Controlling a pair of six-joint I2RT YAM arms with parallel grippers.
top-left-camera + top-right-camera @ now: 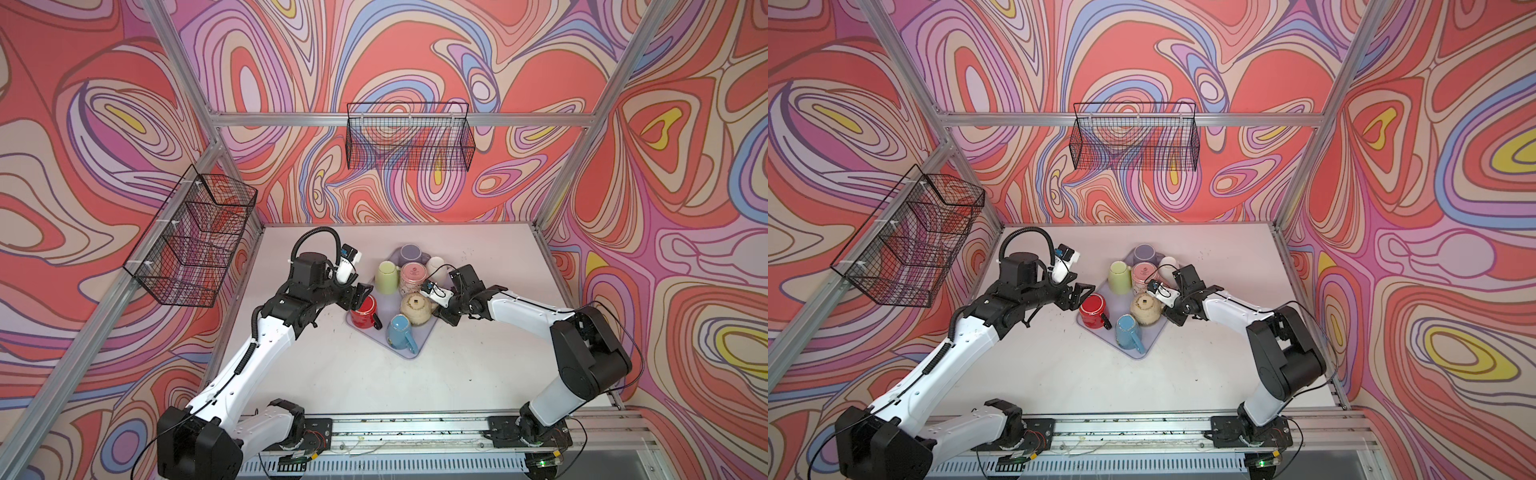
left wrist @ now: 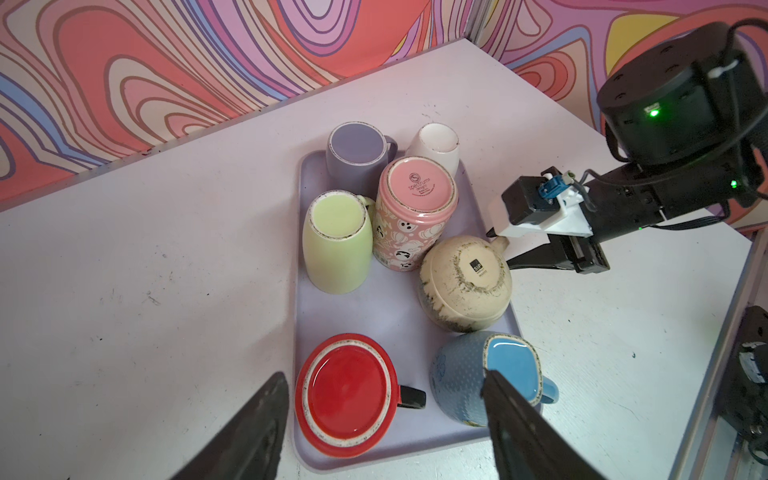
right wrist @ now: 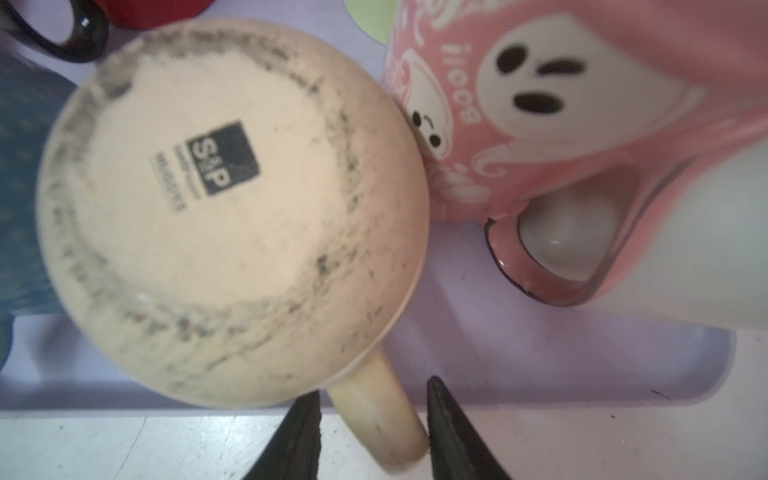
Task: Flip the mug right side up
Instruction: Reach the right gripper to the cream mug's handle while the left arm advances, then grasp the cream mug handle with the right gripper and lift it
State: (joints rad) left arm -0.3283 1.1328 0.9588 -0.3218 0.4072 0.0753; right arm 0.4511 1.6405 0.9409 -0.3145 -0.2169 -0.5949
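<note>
1. Currently we risk the cream mug [image 3: 232, 208] pivoting about its handle [image 3: 374, 419] on lifting and striking the adjacent pink mug [image 3: 540, 104]; a thin handle grip causes this.
2. We find the mug base-up at the tray's [image 3: 540, 353] edge.
3. Our right gripper [image 3: 372, 388] reaches in low, jaws straddling the handle, not yet clamped.
4. Our left gripper [image 2: 385, 374] hovers near the red mug [image 2: 345, 395], jaws wide apart.

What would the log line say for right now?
left gripper: open near red mug | right gripper: open, straddling handle of upside-down cream mug
</note>
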